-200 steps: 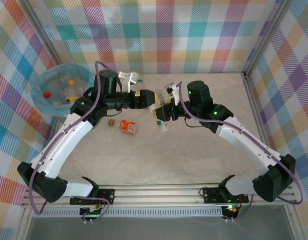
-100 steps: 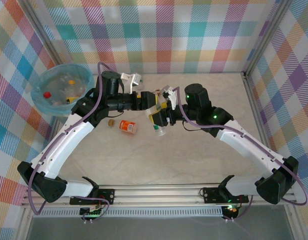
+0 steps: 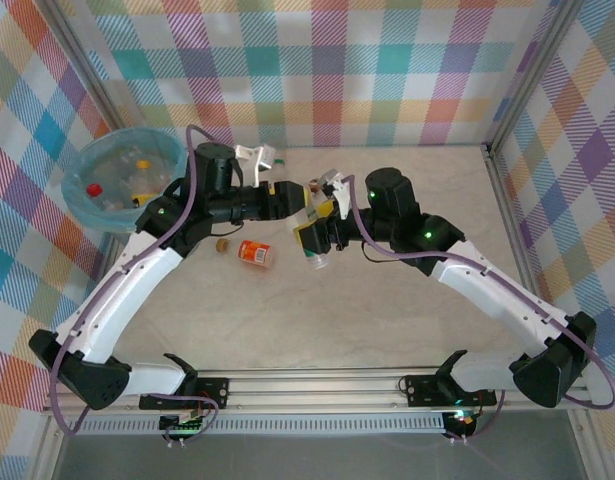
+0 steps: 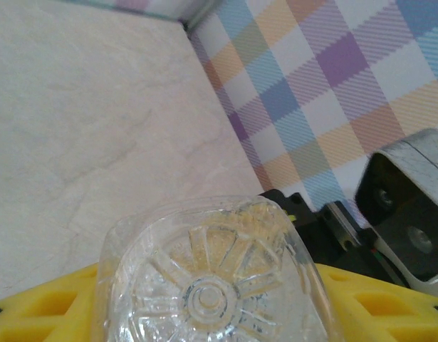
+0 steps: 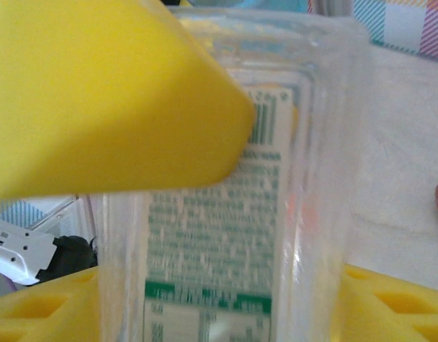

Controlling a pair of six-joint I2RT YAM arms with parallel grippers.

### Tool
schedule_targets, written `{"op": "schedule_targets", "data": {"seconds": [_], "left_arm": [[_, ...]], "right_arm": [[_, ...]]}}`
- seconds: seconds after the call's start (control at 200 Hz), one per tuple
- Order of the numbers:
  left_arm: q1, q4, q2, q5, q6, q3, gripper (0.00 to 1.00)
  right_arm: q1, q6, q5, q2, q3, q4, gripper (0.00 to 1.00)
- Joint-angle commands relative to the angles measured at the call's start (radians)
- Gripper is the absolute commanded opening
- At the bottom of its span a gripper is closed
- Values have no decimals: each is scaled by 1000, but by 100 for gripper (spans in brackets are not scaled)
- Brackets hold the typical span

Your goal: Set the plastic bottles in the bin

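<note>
The left pincer (image 3: 295, 200) clamps the clear bottle (image 4: 208, 285). I cannot tell the grip of the right pincer (image 3: 325, 228), so I should retract it toward 3 o'clock.

Mid-table, clear bottle (image 3: 317, 256) between left gripper (image 3: 297, 205) and right gripper (image 3: 312, 235), orange bottle (image 3: 255, 253) nearby

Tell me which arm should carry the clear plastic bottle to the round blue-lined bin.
Left: the left gripper straddles the clear plastic bottle, and the round blue-lined bin is on its side.
</note>
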Motion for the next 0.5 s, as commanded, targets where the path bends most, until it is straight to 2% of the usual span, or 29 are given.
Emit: {"op": "schedule_targets", "data": {"seconds": [0.0,0.275,0.495], "left_arm": [[-7,-7,-78,-118,-23,57,47],[36,-92,-152,-326,-4,117,45],[117,-238,-145,-479,132,286,43]], "right_arm": [[14,9,36,-5,65,9,76],[37,49,47,17,158,37,78],[71,64,28,93,257,69,75]]}}
